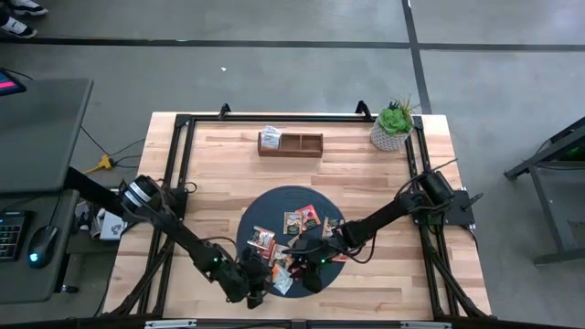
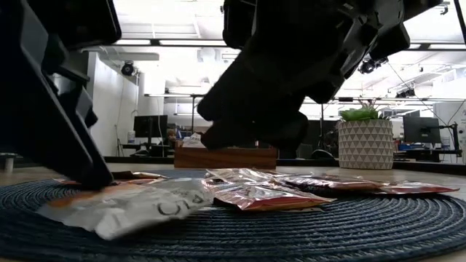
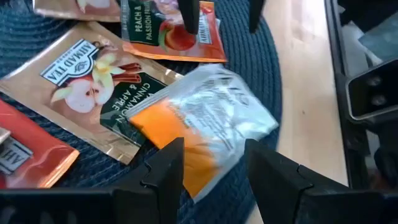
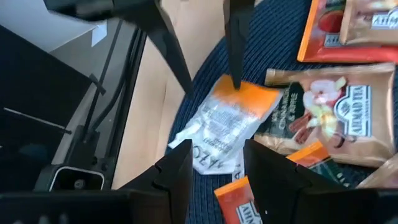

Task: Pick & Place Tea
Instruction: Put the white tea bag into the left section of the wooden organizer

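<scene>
Orange-and-silver sachet (image 3: pixel 205 134), brown-green sachet (image 3: pixel 93 87) (apple print), dark blue ribbed mat (image 3: pixel 249 56).

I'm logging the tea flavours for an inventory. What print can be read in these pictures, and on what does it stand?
"AHMAD TEA" and "CINNAMON & APPLE": brown-green sachet.
"PEACH & PASSION FRUIT", last word cut off at the edge: orange sachet.
"AHMAD TEA": same brown-green sachet, right wrist view.
Silver-orange sachet: print blurred, unreadable.
Red sachet: label cut off.
Sachets in the wooden box: too small to read.
</scene>
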Available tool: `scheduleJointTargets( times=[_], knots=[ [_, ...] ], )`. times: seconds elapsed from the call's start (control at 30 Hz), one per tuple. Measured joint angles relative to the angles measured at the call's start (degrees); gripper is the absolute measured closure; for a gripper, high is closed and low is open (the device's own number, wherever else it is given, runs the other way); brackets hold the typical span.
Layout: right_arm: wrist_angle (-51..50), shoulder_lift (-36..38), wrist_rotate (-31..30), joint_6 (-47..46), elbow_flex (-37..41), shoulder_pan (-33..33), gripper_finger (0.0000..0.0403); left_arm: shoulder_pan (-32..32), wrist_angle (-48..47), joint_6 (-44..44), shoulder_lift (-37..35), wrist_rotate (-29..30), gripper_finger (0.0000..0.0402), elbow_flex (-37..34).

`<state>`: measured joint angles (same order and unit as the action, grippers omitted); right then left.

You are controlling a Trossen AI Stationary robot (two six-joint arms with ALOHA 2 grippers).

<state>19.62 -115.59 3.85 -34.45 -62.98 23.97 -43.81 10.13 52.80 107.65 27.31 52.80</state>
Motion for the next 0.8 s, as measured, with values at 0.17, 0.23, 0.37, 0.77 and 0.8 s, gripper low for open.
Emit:
scheduleJointTargets(
  times=[0.17,0.23,0.37,0.77,0.8],
  knots=[
    [-1.0,0.0,-0.8,1.4,0.0,0.0,0.0261,-0.1,-0.2,2.6,1.2,0.9,0.0236,0.2],
    [-0.9,0.0,-0.9,1.3,0.0,0.0,0.0261,-0.1,-1.4,3.0,1.2,1.1,0.0236,0.2],
    [-1.3,0.0,-0.9,1.4,0.0,0.0,0.0261,-0.1,-3.2,3.1,1.2,1.4,0.0236,0.3],
    [-2.2,0.0,-1.2,14.4,0.0,1.3,0.0261,0.0,-3.8,3.2,1.2,1.1,0.0236,0.2],
    [-2.6,0.0,-1.9,19.8,0.0,1.8,0.0261,0.0,-3.7,3.2,1.2,1.1,0.0236,0.2]
  ],
)
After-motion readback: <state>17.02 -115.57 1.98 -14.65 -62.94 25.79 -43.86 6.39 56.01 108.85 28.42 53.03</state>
